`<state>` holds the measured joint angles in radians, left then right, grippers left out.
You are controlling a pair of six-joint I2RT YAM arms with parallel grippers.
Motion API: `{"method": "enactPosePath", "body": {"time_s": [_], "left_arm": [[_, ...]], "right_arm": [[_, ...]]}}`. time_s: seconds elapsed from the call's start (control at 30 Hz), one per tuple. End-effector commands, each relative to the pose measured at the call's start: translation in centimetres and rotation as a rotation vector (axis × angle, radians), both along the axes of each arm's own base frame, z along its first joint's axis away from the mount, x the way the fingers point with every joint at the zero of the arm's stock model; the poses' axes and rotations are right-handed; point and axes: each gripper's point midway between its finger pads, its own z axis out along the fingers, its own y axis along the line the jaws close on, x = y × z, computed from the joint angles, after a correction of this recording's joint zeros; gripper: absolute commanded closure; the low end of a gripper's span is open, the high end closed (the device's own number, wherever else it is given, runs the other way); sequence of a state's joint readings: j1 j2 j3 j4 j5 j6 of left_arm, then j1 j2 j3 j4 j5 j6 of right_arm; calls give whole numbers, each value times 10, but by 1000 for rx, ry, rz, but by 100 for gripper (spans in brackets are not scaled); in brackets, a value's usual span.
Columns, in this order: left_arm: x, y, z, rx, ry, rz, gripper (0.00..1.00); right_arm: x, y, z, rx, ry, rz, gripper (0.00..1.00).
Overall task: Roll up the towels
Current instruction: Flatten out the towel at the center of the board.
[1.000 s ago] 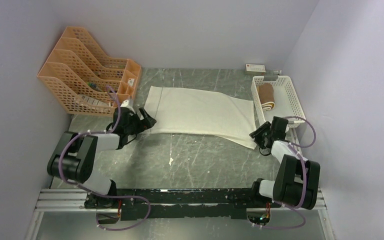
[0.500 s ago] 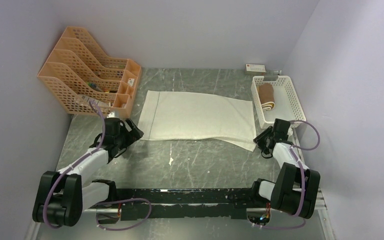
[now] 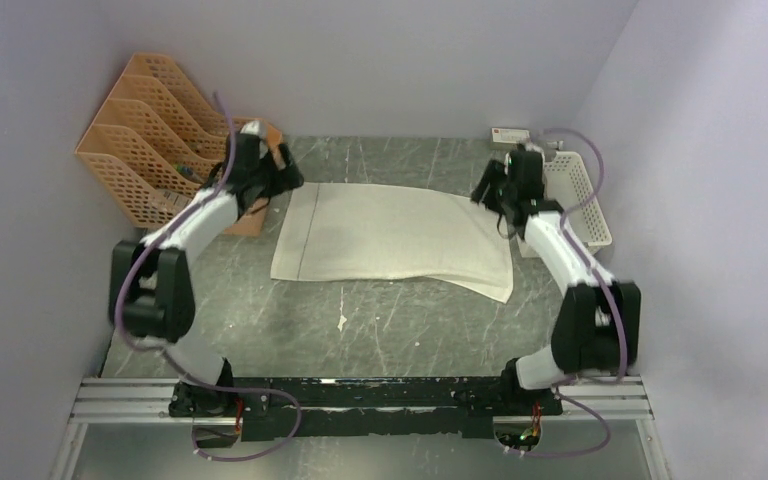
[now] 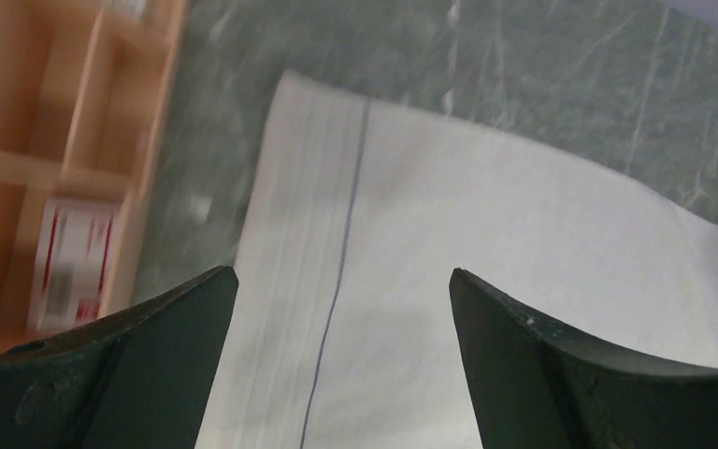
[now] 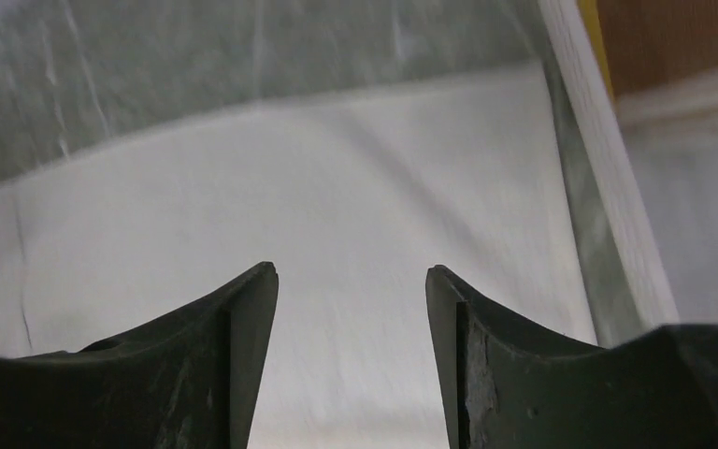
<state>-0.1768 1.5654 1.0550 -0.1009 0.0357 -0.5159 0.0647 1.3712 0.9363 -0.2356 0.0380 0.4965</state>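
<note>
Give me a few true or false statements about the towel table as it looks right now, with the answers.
1. The cream-white towel lies spread flat on the table. True.
2. The left pincer is clamped on the towel. False: it is open above the towel, holding nothing.
3. The orange file rack stands at the table's right side. False: it stands at the far left.
4. The white basket sits at the towel's right end. True.
5. The right pincer is open. True.
</note>
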Motion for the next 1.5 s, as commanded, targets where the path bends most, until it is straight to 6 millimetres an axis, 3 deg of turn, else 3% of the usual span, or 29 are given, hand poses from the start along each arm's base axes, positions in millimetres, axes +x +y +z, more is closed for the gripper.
{"method": "enactPosePath", "body": {"time_s": [0.0,0.07,0.17,0.2,0.27,0.4,0.47,0.63,0.93,1.07,1.17,1.23,1.27,1.3,1.33,1.47], "left_arm": [[61,-27,17,153,-11,-169,3],[87,-26,-11,222,52,-187,3],[118,-23,-33,289,102,-211,3],[125,-23,-38,303,110,-223,2],[138,-22,-47,325,114,-242,12],[155,-15,-65,356,128,-259,14],[160,-11,-72,364,143,-264,14],[158,-10,-87,356,167,-285,17],[127,-12,-125,311,244,-306,29],[124,-13,-140,295,267,-311,35],[124,-14,-145,290,275,-310,49],[124,-13,-147,292,278,-305,60],[124,-12,-147,297,278,-300,69],[124,-9,-148,307,281,-287,89],[124,-8,-148,313,278,-283,93],[125,-3,-147,335,279,-272,93]], "right_arm": [[66,2,-3,-120,51,110,40],[90,4,-13,-142,95,155,40],[112,0,-33,-185,155,177,41],[117,-2,-40,-193,166,179,42],[123,-4,-48,-193,169,184,43],[130,0,-53,-176,151,203,45],[133,-2,-68,-182,183,204,45],[132,-7,-72,-191,199,201,45],[117,-20,-80,-178,218,180,45],[113,-24,-82,-175,227,175,45],[112,-28,-85,-175,234,162,45],[114,-32,-69,-173,200,146,45],[114,-34,-68,-170,197,136,45],[115,-36,-68,-165,195,128,45],[115,-37,-69,-159,196,119,45],[121,-42,-77,-165,209,96,43]]}}
